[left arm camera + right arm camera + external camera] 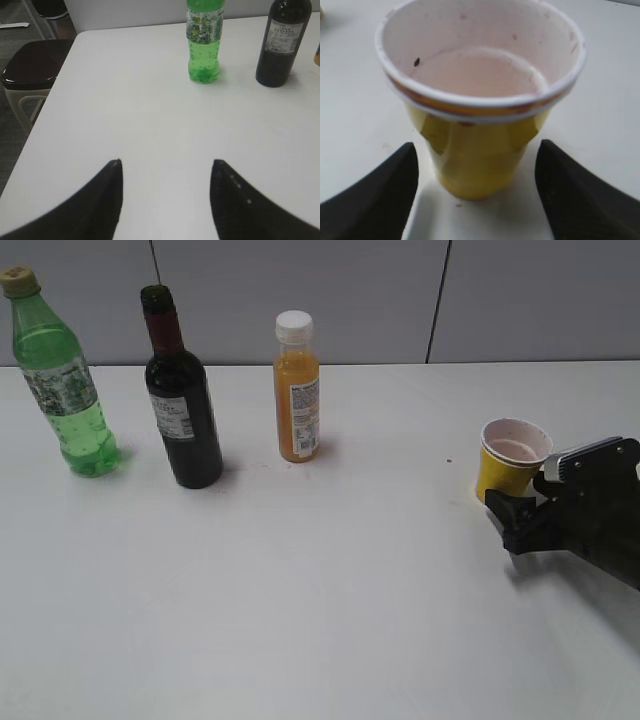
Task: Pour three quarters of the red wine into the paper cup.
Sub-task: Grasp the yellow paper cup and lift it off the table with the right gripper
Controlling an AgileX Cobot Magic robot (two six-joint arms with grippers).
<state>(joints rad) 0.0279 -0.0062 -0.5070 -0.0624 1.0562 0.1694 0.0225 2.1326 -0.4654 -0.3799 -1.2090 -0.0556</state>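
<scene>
The dark green wine bottle (183, 410) holding the red wine stands upright at the back left, between two other bottles; it also shows in the left wrist view (282, 42). The yellow paper cup (510, 458) stands upright at the right, its white inside pink-stained (477, 100). My right gripper (512, 515) is closed on the cup, its fingers gripping either side of the cup's lower part. My left gripper (166, 165) is open and empty over bare table, well short of the bottles. It does not show in the exterior view.
A light green soda bottle (62, 380) stands at the far left and an orange juice bottle (297, 390) right of the wine. A dark stool (30, 67) stands off the table's left edge (45, 107). A grey wall runs behind.
</scene>
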